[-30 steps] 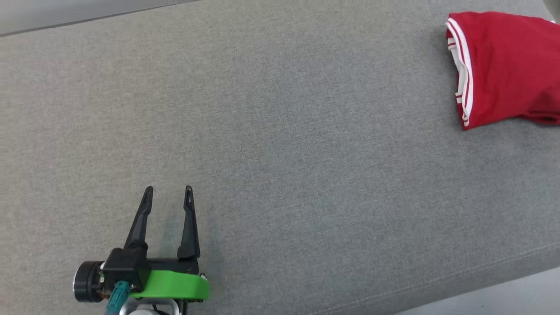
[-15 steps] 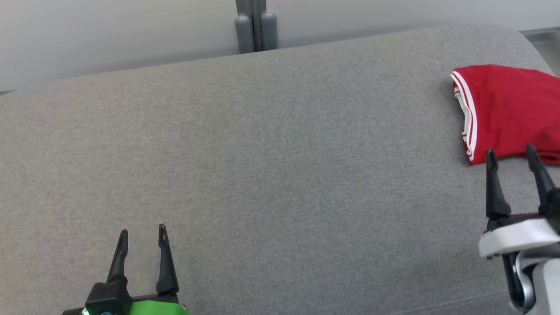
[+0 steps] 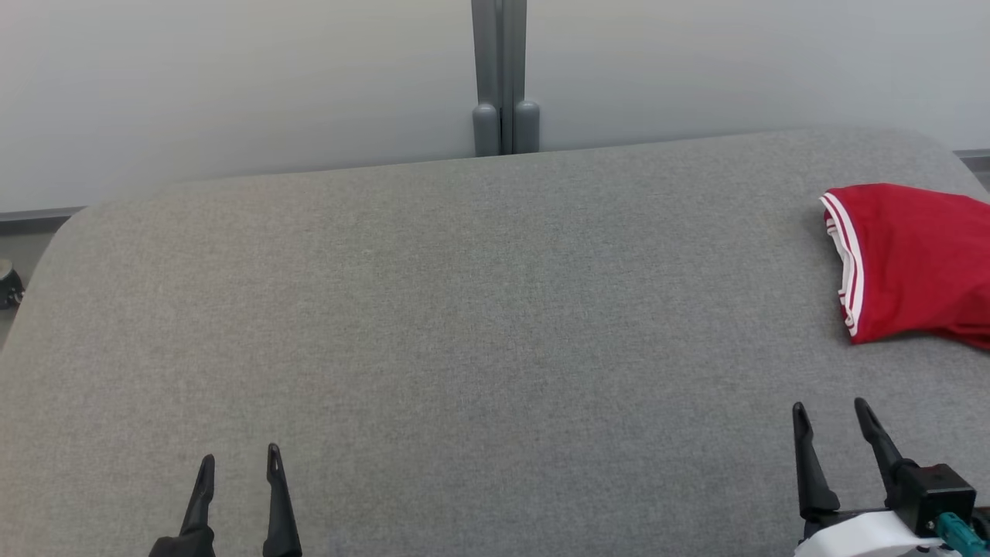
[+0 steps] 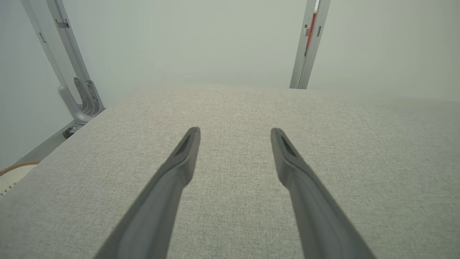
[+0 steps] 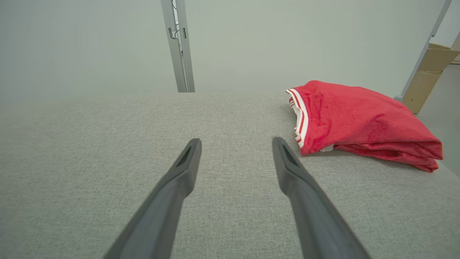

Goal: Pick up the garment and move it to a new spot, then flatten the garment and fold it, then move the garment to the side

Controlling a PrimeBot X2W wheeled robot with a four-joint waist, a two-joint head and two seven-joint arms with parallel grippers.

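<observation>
Garment: red (image 3: 913, 263), bundled in layers at the far right of the grey tabletop (image 3: 479, 309), running off the head view's right edge.
Striped edge: the white-and-red trim faces left, toward the middle of the tabletop.
Direction from right gripper: ahead and a little to its right. In the right wrist view the garment (image 5: 359, 122) sits just past the right fingertip, and bare fabric shows between them.
Long axis: lies crosswise to the right gripper's fingers, stretching out toward the tabletop's right end.
Nearer arm: the right one, clearly. The left is well apart, across the whole tabletop.
Right gripper: (image 3: 828, 404) fingers spread wide, nothing between them, touching nothing; the right wrist view (image 5: 236, 139) shows the same.
Left gripper: (image 3: 240, 452) at the lower left, also spread and empty, with bare tabletop beyond it in the left wrist view (image 4: 234, 130).
Call: the garment looks folded and parked at the side, so the job reads as about done. Any further grab would fall to the right arm, reaching forward and rightward for that striped edge.
</observation>
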